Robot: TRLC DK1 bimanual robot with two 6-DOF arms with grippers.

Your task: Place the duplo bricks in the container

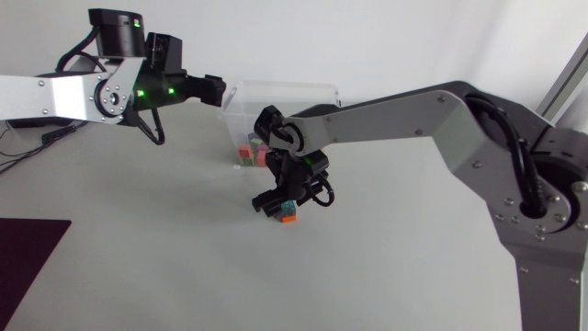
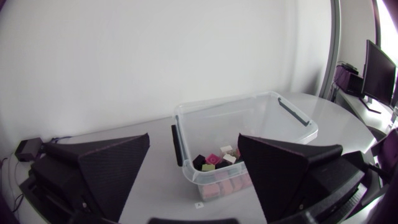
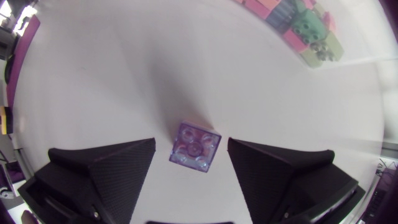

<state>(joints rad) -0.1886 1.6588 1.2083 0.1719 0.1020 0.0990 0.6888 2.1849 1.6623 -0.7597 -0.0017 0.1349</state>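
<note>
Fingers (image 3: 112,168) of the right gripper (image 3: 191,142) stand well apart, with a loose brick (image 3: 194,146) lying studs-up on the bench (image 3: 93,74) between them; a bare strip of bench shows on each side of it, so neither finger touches it. Ahead of that gripper, a heap of bricks (image 3: 305,22) shows behind the clear wall of the container (image 3: 348,59).

The head view hides that gap (the wrist blocks it). It shows only the right gripper (image 1: 278,206) low over the bench, just in front of the container (image 1: 276,115), with the loose brick (image 1: 288,217) peeking out below it. It also shows the left gripper (image 1: 216,89) up at the container's left end; whether it touches the wall I cannot tell.

From the left wrist, the left gripper (image 2: 194,138) is spread wide and holds nothing. The container (image 2: 292,118) sits ahead of it, with the heap of bricks (image 2: 217,160) in the end nearest the fingertips.
</note>
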